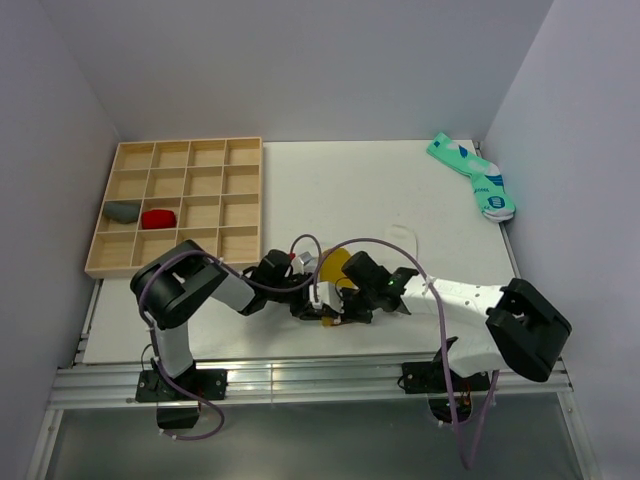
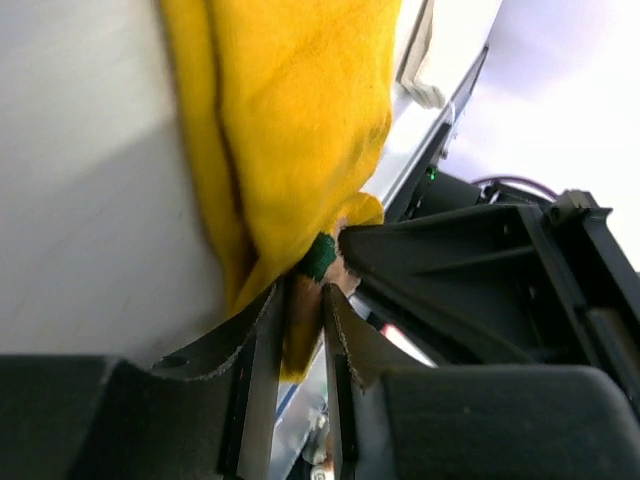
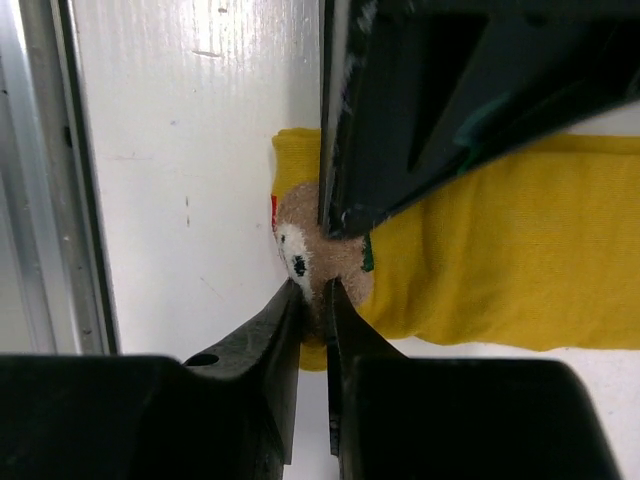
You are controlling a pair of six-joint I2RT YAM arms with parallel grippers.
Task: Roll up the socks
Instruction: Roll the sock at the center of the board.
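The mustard-yellow sock (image 1: pixel 335 264) lies flat near the table's front middle. In the right wrist view it (image 3: pixel 500 260) has a brown patch with a red-and-white mark (image 3: pixel 300 250) at its end. My left gripper (image 1: pixel 311 298) is slightly open around that end of the yellow sock (image 2: pixel 290 130), with fabric between its fingers (image 2: pixel 262 350). My right gripper (image 1: pixel 346 303) is shut on the same end beside it, its fingers (image 3: pixel 285 320) closed on the patch's edge. The white sock (image 1: pixel 400 237) lies flat just behind, faint against the white table.
A wooden compartment tray (image 1: pixel 175 150) stands at the back left, with a grey bundle (image 1: pixel 123 211) and a red bundle (image 1: pixel 158 218) in it. Teal patterned socks (image 1: pixel 475 175) lie at the back right by the wall. The table's front edge and metal rail (image 3: pixel 40 200) are close by.
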